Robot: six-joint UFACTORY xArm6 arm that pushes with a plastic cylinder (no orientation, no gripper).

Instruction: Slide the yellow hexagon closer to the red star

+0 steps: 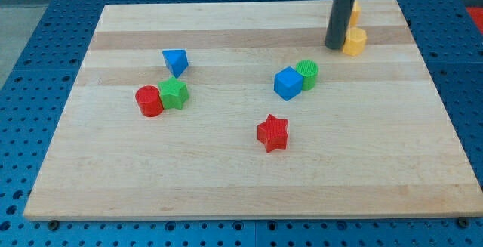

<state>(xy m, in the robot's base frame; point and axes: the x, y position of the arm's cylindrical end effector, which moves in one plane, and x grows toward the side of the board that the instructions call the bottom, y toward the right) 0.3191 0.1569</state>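
The yellow hexagon (355, 41) sits near the view's top right of the wooden board (226, 179). My tip (334, 47) rests on the board right against the hexagon's left side. A second yellow block (355, 10) shows partly behind the rod, just above the hexagon. The red star (272, 133) lies near the board's middle, well below and to the left of the hexagon.
A blue cube (287, 83) touches a green cylinder (307, 74) between the hexagon and the star. At the left, a red cylinder (149, 100) touches a green star-like block (174, 94), with a blue triangular block (175, 61) above them.
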